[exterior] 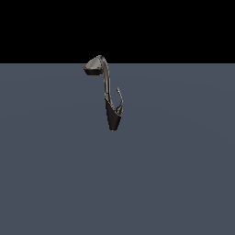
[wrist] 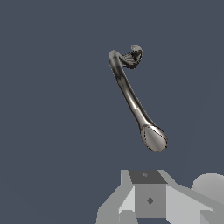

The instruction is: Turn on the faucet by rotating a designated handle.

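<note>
The faucet (exterior: 109, 92) stands upright on a flat grey-blue surface, with a tapered dark base, a slim curved neck and a wide spout head (exterior: 94, 67) pointing to the exterior view's left. The handle (exterior: 120, 99) is a thin hooked lever rising from the base on the exterior view's right. From above, the wrist view shows the faucet's neck (wrist: 129, 94), the spout head (wrist: 153, 138) and the handle (wrist: 134, 56) beyond it. Grey blocks of my gripper (wrist: 148, 194) show at the edge of the wrist view, apart from the faucet. Its fingers are not clearly visible.
The grey-blue floor (exterior: 55, 174) stretches around the faucet. A black background lies beyond its far edge. No arm appears in the exterior view.
</note>
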Robot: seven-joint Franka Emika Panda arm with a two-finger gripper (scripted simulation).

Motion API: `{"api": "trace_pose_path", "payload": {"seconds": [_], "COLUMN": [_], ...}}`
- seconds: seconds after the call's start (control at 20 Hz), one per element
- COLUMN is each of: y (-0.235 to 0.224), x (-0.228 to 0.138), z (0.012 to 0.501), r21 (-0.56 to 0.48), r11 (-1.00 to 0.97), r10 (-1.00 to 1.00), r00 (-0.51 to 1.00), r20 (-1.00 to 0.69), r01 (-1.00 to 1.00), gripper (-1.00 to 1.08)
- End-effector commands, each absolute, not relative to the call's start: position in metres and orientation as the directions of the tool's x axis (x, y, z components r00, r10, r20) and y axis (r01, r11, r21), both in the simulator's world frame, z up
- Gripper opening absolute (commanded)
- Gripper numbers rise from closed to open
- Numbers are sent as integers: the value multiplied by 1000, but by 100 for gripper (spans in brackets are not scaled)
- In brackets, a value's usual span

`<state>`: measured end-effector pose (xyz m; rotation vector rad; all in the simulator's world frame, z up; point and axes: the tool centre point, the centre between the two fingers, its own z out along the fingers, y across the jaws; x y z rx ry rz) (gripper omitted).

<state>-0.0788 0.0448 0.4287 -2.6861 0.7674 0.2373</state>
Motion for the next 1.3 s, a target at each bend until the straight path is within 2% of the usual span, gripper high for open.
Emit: {"api": "trace_pose_path", "payload": {"seconds": [0.0, 0.6, 1.25], "y": [44, 28, 0], "x": [-60, 20, 83], "z": [415, 335, 228], "r21": [-281, -248, -96], "r11": [-749, -459, -97], "r10": [-529, -695, -735], "r00": [797, 519, 136], "r20": [-292, -498, -665], "r01": [-600, -853, -991], "gripper": [-100, -100, -100]}}
